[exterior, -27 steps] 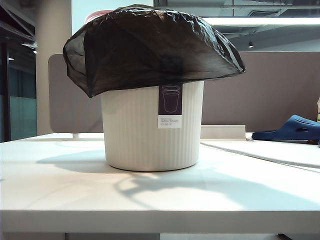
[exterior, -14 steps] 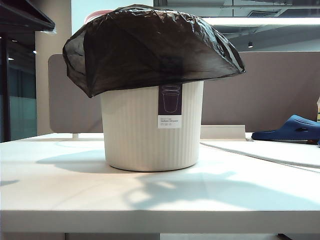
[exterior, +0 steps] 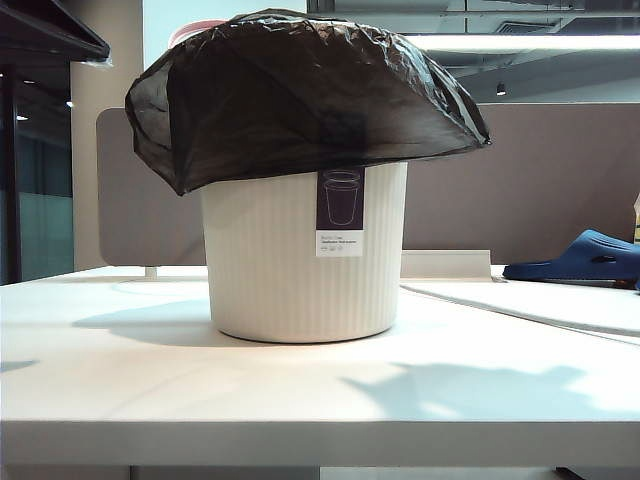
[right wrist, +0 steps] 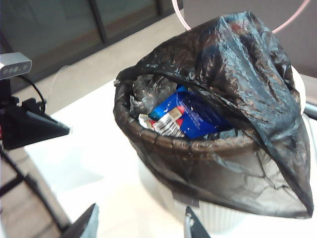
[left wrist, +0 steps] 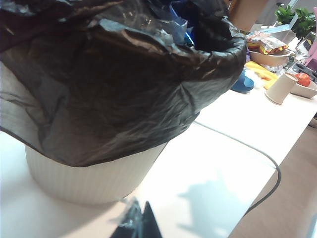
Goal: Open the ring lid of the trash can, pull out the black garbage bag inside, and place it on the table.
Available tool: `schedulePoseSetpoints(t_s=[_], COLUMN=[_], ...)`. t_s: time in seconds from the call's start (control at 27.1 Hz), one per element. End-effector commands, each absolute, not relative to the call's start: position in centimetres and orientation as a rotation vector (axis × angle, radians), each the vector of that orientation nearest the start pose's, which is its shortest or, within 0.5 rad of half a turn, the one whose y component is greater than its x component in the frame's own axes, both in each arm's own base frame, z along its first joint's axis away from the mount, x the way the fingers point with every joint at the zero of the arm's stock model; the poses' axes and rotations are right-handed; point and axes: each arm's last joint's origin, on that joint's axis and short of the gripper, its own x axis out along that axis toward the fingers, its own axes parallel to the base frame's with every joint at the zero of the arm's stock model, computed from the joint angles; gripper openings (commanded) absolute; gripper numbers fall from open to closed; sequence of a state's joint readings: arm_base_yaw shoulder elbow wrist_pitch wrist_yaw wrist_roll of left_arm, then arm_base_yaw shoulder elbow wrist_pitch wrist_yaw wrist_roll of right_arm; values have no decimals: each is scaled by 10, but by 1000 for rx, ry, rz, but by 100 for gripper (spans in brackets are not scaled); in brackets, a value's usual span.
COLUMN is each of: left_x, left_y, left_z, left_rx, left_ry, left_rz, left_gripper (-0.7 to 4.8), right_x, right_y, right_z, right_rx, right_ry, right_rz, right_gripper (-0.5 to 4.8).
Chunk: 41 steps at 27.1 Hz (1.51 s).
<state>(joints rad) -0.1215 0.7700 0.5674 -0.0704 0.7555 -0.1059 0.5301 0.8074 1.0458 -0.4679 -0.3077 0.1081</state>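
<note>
Black, crinkled plastic dominates the scene: the black garbage bag is draped over the rim of the trash can and hangs down its sides, still seated in the can. The cream-white ribbed can stands upright near the middle of the white table. On its front is a dark purple label with a drawing of a bin above a white strip of small print, too small to read.

From the right wrist view the bag's mouth is open, showing a blue wrapper with a barcode on a white panel among the rubbish inside; its lettering cannot be made out. A pale-pink curve, the ring lid, shows behind the bag, above the can's far side.

The right end effector hovers above and just in front of the can, its two fingers spread apart and holding nothing. The left end effector is beside the can, well above the table, its tips pressed together with nothing visible between them.

A blue slipper lies on the table well apart to the right.
</note>
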Motion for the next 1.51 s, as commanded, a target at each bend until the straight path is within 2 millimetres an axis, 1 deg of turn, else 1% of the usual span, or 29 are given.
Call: schedulePoseSetpoints(t_s=[0.04, 0.3, 0.55, 0.59, 0.66, 0.7, 0.78, 1.07, 1.37, 1.51], left_x=[164, 164, 163, 163, 163, 163, 164, 171, 185, 192], left_y=[-40, -40, -40, -40, -39, -39, -38, -38, -41, -42], left_z=[271, 253, 234, 232, 229, 228, 227, 224, 210, 204], left_rx=[-182, -209, -292, -305, -331, -342, -348, -388, -404, -433], left_ry=[301, 294, 213, 200, 182, 177, 171, 171, 229, 253], left_rz=[-861, -858, -845, -838, -810, -791, -757, -742, -775, -772], left_gripper=[-6, -6, -1, 11, 64, 90, 127, 127, 127, 131], right_x=[125, 134, 145, 146, 149, 150, 154, 175, 196, 203], right_y=[83, 88, 92, 92, 93, 94, 96, 108, 120, 124], right_z=[373, 328, 292, 288, 281, 278, 272, 255, 236, 227], right_rx=[145, 238, 393, 409, 433, 440, 468, 537, 650, 698], right_ry=[186, 167, 152, 147, 137, 129, 115, 106, 146, 173], right_rz=[804, 798, 714, 703, 692, 694, 695, 694, 686, 672], right_gripper=[219, 219, 220, 220, 220, 220, 220, 221, 222, 239])
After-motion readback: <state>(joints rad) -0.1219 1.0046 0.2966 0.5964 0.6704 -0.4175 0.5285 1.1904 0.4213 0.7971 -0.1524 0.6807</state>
